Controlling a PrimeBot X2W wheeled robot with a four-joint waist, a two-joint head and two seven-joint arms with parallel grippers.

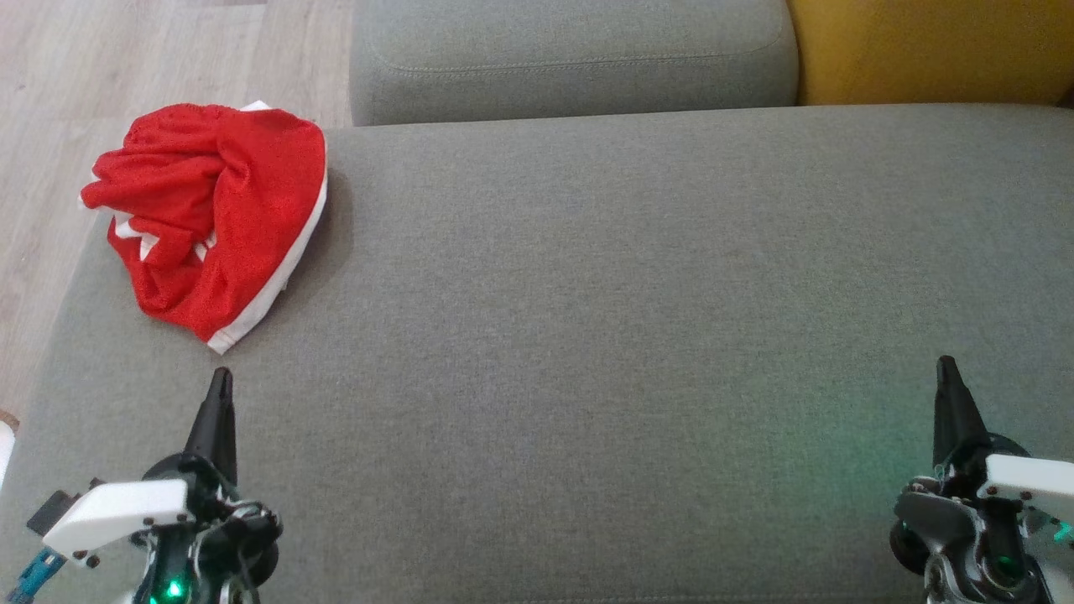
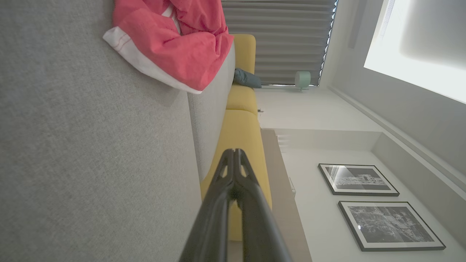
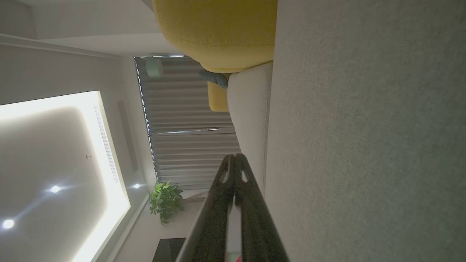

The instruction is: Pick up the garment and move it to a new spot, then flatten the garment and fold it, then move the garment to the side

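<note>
The garment lies crumpled in a red heap with a white band along its edge, at the far left of the grey sofa seat, close to the seat's left edge. No print can be read on it. In the left wrist view the garment sits ahead of the fingers, at the top. My left gripper is shut and empty, its tip a short way in front of the heap's near corner. The left gripper shows its fingers pressed together. My right gripper is shut and empty at the lower right, far from the cloth; in its own wrist view the right gripper is closed too.
A grey back cushion lines the seat's far side, with a yellow cushion to its right. Wooden floor lies beyond the seat's left edge. Broad bare seat spreads between the two grippers.
</note>
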